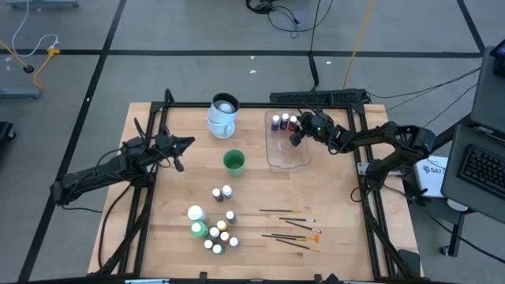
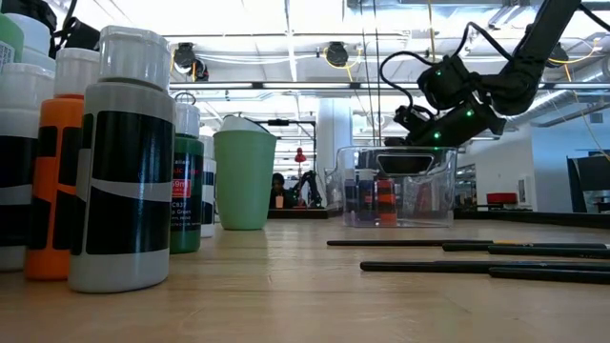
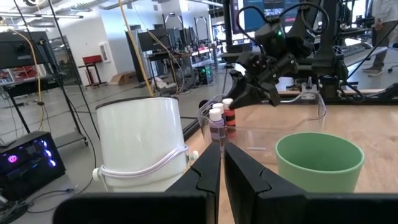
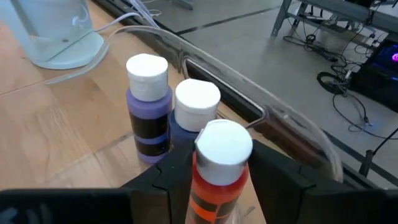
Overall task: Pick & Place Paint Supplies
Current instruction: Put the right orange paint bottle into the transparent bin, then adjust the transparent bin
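In the far corner of the clear tub (image 1: pixel 288 154), an orange bottle (image 4: pixel 214 180) with a white cap stands upright between the right gripper's (image 4: pixel 214 171) two dark fingers; the fingers are spread a little to either side of it, and whether they touch its sides cannot be told. Two more white-capped bottles, a purple one (image 4: pixel 148 118) and a blue one (image 4: pixel 194 109), stand touching just beyond it, close against the tub's curved transparent wall. The rest of the tub floor, toward the table's centre, lies bare. Outward, a pale-blue jug (image 1: pixel 223 115) stands near the tub at the table's far edge, and a green cup (image 1: pixel 233 162) sits nearer the middle. A cluster of small bottles (image 1: pixel 215 229) and several thin brushes (image 1: pixel 293 229) lie well apart from the tub, toward the near edge. The left gripper (image 1: pixel 180 154), its fingers pressed together, hovers beside the jug on the table's left, holding nothing.
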